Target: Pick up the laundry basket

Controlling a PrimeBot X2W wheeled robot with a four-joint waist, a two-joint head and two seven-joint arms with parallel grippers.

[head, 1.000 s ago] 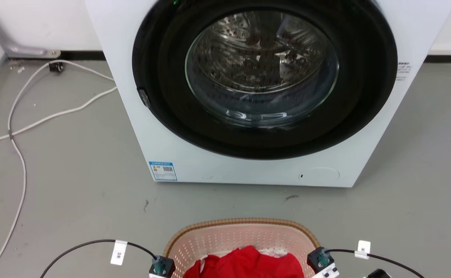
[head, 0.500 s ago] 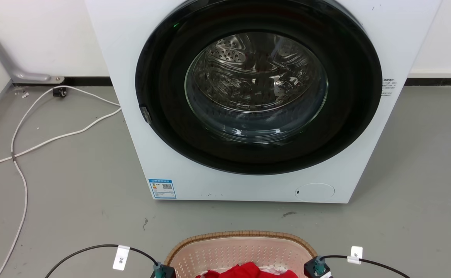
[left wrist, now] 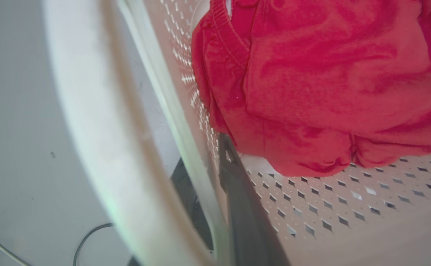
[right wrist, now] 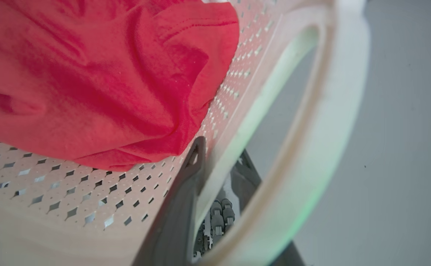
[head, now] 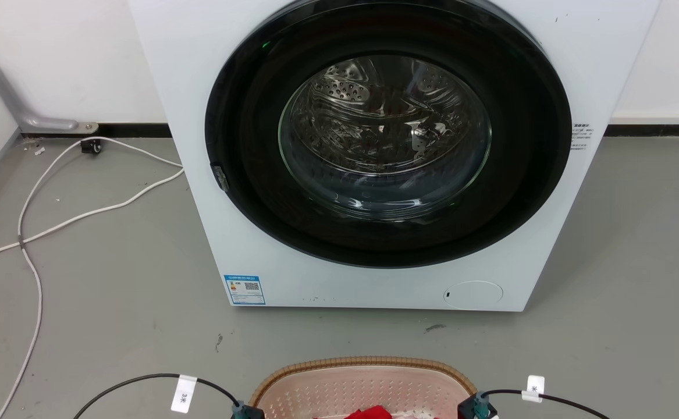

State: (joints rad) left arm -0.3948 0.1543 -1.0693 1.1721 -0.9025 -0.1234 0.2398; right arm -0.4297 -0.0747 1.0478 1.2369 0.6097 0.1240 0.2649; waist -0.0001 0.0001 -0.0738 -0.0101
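- The left gripper [left wrist: 202,157] clamps the left wall of the laundry basket [left wrist: 329,207].
- The laundry basket lies at 6 o'clock from the washing machine [head: 199,87] (red garment [left wrist: 329,74] inside).
- The right gripper [right wrist: 221,147] clamps its right wall.

My head camera looking forward and down at the washing machine [head: 374,285], both wrist cameras close against opposite laundry basket [left wrist: 329,207] walls, sharing the red cloth [left wrist: 329,85]

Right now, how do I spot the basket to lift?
Find the big white front-loading washing machine. On the grey floor before it sits the pale pink perforated plastic laundry basket. Its brown woven-look rim and red cloth inside mark it out.
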